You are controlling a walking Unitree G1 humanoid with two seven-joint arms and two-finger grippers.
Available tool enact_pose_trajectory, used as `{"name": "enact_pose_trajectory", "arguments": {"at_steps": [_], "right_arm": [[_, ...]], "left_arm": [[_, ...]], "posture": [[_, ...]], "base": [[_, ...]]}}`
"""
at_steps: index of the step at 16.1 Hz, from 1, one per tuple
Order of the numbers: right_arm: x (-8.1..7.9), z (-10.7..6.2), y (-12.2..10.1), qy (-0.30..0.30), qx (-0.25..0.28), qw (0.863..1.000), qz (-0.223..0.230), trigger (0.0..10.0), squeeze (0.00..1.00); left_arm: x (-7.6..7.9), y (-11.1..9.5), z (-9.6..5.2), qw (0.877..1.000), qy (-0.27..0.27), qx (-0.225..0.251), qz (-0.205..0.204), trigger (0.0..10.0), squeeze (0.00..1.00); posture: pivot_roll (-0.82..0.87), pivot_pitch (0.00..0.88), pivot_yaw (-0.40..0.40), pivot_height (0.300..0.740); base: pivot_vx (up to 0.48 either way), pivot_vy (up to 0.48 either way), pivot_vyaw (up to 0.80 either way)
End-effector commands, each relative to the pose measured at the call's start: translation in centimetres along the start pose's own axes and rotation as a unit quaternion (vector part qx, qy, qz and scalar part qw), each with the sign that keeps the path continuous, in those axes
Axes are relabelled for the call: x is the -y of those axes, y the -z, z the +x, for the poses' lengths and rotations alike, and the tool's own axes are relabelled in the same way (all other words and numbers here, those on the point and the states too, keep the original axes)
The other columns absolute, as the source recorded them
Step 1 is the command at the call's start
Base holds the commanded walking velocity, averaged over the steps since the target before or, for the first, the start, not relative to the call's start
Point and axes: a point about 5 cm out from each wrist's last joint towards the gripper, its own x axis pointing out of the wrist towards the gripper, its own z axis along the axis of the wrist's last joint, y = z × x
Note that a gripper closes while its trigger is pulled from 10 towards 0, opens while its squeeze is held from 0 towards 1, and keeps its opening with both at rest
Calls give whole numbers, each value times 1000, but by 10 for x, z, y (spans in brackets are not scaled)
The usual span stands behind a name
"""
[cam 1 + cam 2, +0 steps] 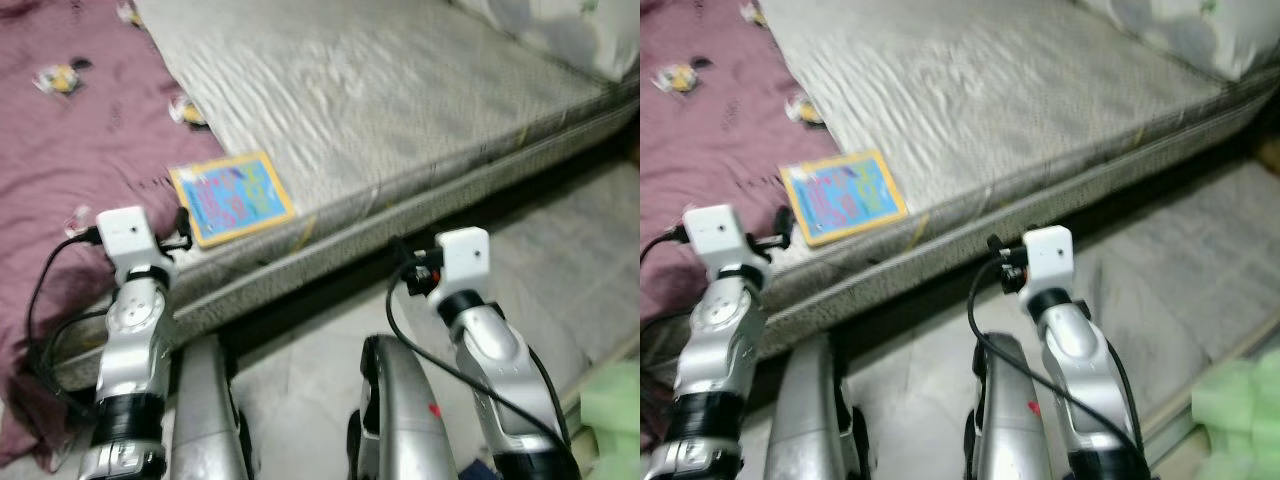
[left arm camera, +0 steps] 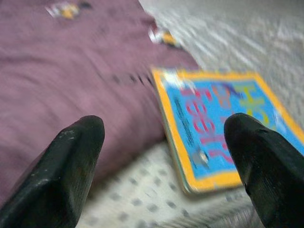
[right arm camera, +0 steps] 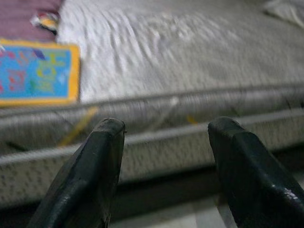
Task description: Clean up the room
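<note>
Book (image 1: 232, 197) on mattress (image 1: 400, 90) edge — left pincer (image 2: 166, 156) spread before it.

This is a bedroom in a home. A wide grey quilted mattress (image 1: 400, 90) with piped edges lies low over a pale tiled floor (image 1: 300, 370). A maroon fabric bedsheet with small cartoon prints (image 1: 70, 150) covers part of the mattress and hangs over its edge. A thin picture book with a yellow border and bright blue cover (image 1: 232, 197) lies on the bed, and a pale patterned pillow (image 1: 570, 25) sits at its far end.
</note>
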Motion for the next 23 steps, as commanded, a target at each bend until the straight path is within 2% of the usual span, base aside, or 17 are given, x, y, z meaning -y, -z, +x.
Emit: {"name": "enact_pose_trajectory", "arguments": {"at_steps": [1, 6, 12, 18, 20, 23], "right_arm": [[2, -5, -1, 4, -4, 1000, 2, 10000, 0], [6, -21, -3, 17, -27, 999, 3, 10000, 0], [7, -28, -6, 26, -37, 999, 8, 10000, 0], [5, -19, -5, 24, -37, 999, 13, 10000, 0], [3, -12, -4, 22, -33, 999, 15, 10000, 0], [1, -6, -5, 20, -26, 999, 17, 10000, 0]], "left_arm": [[1, 4, 1, 1000, 2, -11, -13, 10000, 0], [17, 3, 14, 998, 22, -14, -53, 10000, 0], [16, -8, 20, 998, 10, 28, -63, 10000, 0], [16, -15, 13, 995, -18, 70, -64, 10000, 0], [11, -21, 9, 994, -33, 91, -60, 10000, 0], [1, -12, 0, 992, -68, 74, -77, 10000, 0]], "posture": [[-146, 249, -35, 472], [-170, 294, -28, 472], [-181, 293, -19, 472], [-154, 257, -16, 472], [-136, 238, -12, 472], [-112, 220, -10, 472]], "base": [[0, 0, 0], [0, 0, 0], [0, 0, 0], [0, 0, 0], [0, 0, 0], [0, 0, 0]]}}
